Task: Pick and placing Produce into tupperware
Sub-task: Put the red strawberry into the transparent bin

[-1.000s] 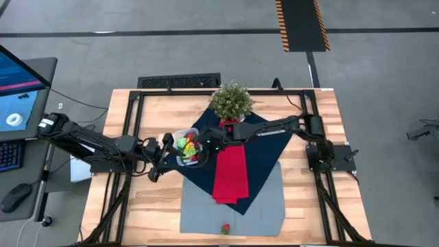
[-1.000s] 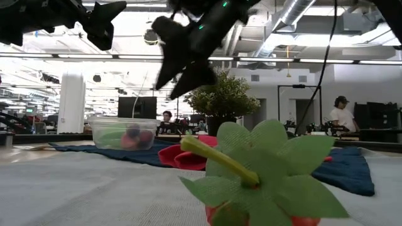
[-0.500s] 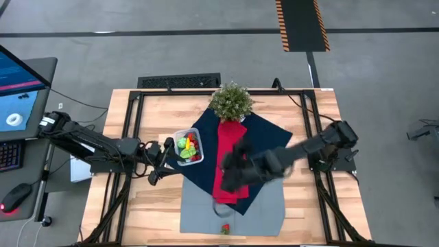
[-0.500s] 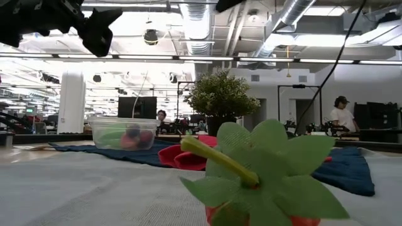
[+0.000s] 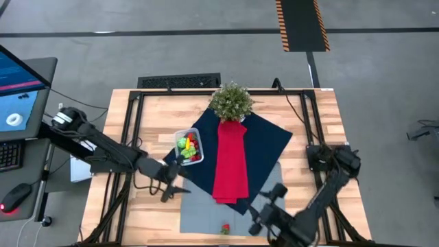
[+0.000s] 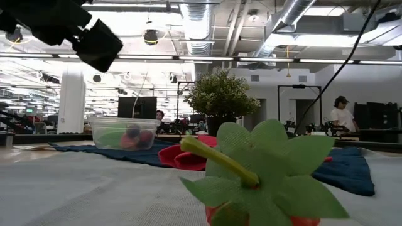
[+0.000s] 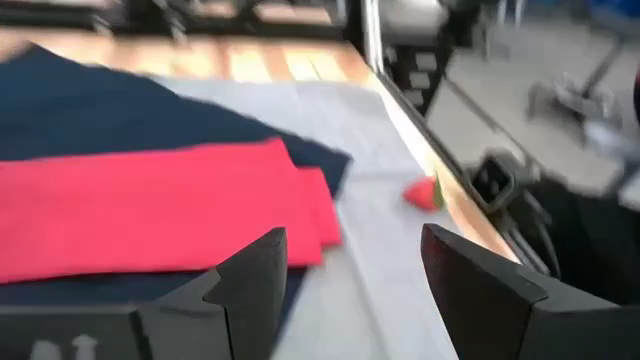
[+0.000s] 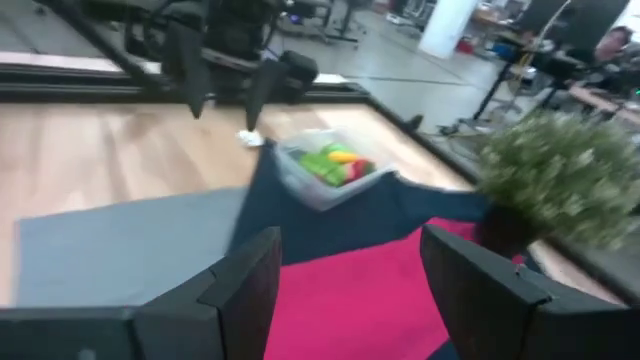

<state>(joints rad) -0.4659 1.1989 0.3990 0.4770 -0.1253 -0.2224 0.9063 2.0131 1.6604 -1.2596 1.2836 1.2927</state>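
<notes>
The clear tupperware stands on the navy cloth with green, yellow and red produce inside; it also shows in the low view and the right wrist view. A red strawberry with a green leafy cap lies on the grey cloth by the near edge, large in the low view. My left gripper hangs open in front of the tupperware, nothing between its fingers. My right gripper hangs open over the grey cloth's near right part, pointing toward the tupperware.
A red cloth strip lies along the navy cloth. A bushy potted plant stands at the far middle. Black frame rails run along the table's sides. Bare wood lies at the near left.
My right gripper has swung away from above the tupperware, across the red cloth toward the table's near edge, and has turned about so that it faces back at the tupperware. My left gripper has drifted from beside the tupperware toward the near edge and dipped lower. The tupperware stays put.
</notes>
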